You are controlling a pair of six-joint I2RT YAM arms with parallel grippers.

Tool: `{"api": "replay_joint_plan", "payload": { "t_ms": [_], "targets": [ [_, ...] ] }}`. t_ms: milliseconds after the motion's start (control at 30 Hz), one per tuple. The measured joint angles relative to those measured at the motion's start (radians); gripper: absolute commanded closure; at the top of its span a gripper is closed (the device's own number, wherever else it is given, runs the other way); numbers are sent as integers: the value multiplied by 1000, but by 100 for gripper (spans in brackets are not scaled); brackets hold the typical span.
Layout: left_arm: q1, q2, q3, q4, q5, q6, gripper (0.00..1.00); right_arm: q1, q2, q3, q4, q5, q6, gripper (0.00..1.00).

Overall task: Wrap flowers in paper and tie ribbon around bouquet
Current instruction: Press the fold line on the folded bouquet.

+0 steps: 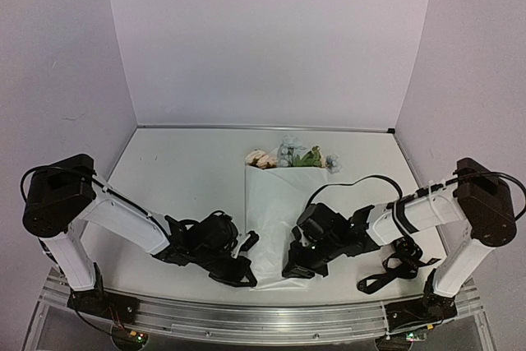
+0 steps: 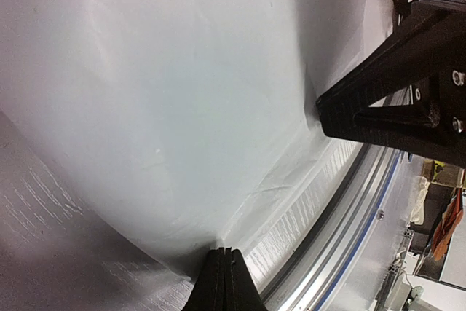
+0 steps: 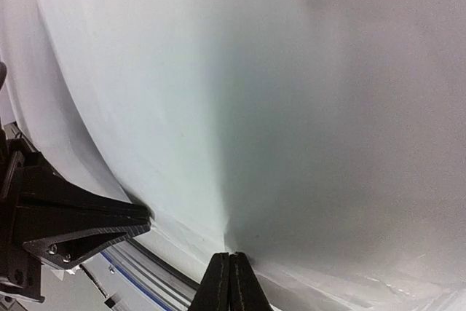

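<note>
The paper (image 1: 275, 203) is laid mid-table, with the flowers (image 1: 292, 156) at its far edge. Its near edge is pinched by the left gripper (image 2: 226, 253) and right gripper (image 3: 229, 256), both clamped fully closed. Thin, floppy, probably easily torn — best gripped at the edges.

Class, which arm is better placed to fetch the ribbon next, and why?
Right, probably: the ribbon lies beside the right arm, across the paper from the left gripper. The right gripper must first release the paper's near edge.
</note>
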Motion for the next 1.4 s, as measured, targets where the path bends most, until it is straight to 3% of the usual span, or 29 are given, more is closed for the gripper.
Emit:
{"api": "replay_joint_plan", "payload": {
  "t_ms": [333, 633, 867, 1400],
  "targets": [
    [0, 0, 0, 0, 0, 0, 99, -9, -4, -36, 2, 1, 1, 98],
    [6, -28, 7, -25, -14, 2, 90, -9, -3, -43, 10, 0, 2, 98],
    [105, -85, 29, -21, -9, 7, 90, -9, -1, -43, 11, -2, 2, 98],
    [151, 39, 40, 59, 72, -26, 88, -10, -1, -49, 23, -6, 1, 99]
  ]
}}
